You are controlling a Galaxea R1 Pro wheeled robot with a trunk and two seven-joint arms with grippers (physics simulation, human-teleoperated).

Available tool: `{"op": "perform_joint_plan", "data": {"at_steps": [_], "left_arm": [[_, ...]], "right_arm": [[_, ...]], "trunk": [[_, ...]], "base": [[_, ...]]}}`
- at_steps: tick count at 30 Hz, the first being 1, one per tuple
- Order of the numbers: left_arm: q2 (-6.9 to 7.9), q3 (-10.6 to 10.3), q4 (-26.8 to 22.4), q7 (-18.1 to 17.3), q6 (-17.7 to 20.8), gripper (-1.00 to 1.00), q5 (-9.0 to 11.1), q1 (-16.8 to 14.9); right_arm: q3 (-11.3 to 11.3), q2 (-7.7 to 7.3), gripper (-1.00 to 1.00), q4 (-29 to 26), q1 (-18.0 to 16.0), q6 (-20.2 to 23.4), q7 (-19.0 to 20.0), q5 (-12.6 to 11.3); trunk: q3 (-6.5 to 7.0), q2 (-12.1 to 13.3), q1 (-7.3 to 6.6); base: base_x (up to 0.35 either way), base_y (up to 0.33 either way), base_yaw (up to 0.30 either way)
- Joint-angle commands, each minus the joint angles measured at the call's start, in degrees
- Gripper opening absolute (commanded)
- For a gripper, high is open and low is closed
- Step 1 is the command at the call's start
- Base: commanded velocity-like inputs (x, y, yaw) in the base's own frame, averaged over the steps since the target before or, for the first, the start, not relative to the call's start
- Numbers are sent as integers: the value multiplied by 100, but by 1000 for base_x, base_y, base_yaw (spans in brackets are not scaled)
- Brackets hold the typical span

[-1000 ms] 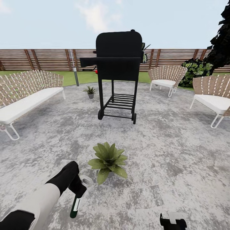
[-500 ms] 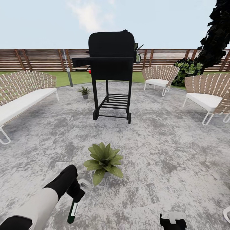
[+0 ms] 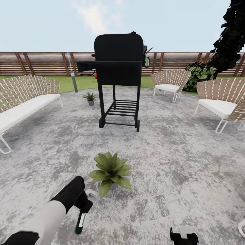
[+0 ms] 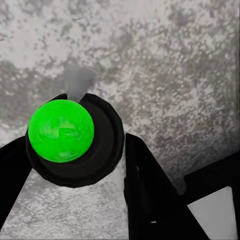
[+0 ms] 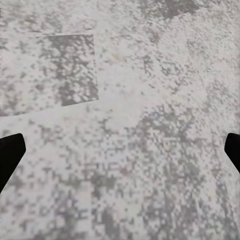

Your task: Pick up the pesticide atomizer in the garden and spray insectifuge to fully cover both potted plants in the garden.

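My left gripper (image 3: 83, 206) is shut on the pesticide atomizer (image 3: 81, 221), a small dark green bottle with a white band that hangs downward. It sits just left of and nearer than the closest potted plant (image 3: 109, 169), a low rosette of broad green leaves on the paving. In the left wrist view the atomizer (image 4: 62, 131) shows a bright green round end in a black body between the black fingers (image 4: 145, 190). The second potted plant (image 3: 90, 97) stands far off, left of the grill. My right gripper (image 3: 183, 236) is low at the frame edge; its fingertips (image 5: 10, 155) are wide apart, open over bare paving.
A black wheeled grill (image 3: 119, 68) stands ahead in mid-patio. A wicker sofa (image 3: 23, 102) lines the left, two wicker chairs (image 3: 170, 83) (image 3: 221, 102) the right. A grey lamp post (image 3: 72, 73), lawn and slat fence (image 3: 41, 63) lie behind.
The whole view shifted between the oldest frame and the later ones, so the camera moved. Since half a second ago my left gripper has edged slightly right with the atomizer.
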Motion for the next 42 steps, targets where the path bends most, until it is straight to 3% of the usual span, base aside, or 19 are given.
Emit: {"op": "perform_joint_plan", "data": {"at_steps": [1, 4, 10, 23, 30, 36, 40, 42], "left_arm": [[-51, -10, -34, -57, 1, -100, -96, -2], [-66, -5, -64, -51, 0, -100, -99, -2], [122, -36, -4, -41, -13, -100, -140, 62], [93, -15, -85, -16, -23, -100, -155, 218], [-15, 11, -367, 639, -13, -100, -103, 218], [13, 30, -806, 754, 5, -100, -100, 218], [117, 397, -825, 761, -4, -100, -130, 218], [132, 446, -763, 755, -18, -100, -143, 226]], "right_arm": [[10, 0, 100, 5, -3, 4, -53, 64], [10, 0, 100, 5, -3, 4, -53, 61], [10, 0, 100, 5, -3, 4, -53, 61], [10, -2, 100, 5, -3, 4, -53, 59], [10, 0, 100, 5, -3, 4, -53, 60], [8, 0, 100, 5, -3, 4, -53, 59], [10, -2, 100, 5, -3, 4, -53, 59], [7, -12, 100, 5, -3, 4, -53, 65]], "trunk": [[-5, -2, -1], [-5, -2, -1], [-5, -2, -1], [-5, -2, -1], [-5, -2, -1], [-5, -2, -1], [-5, -2, -1], [-5, -2, -1]], "base": [[0, 0, 0], [0, 0, 0], [-20, -1, 0], [-179, 83, -158], [-5, 18, -228], [0, 0, -31], [0, 0, -2], [0, 0, 0]]}}
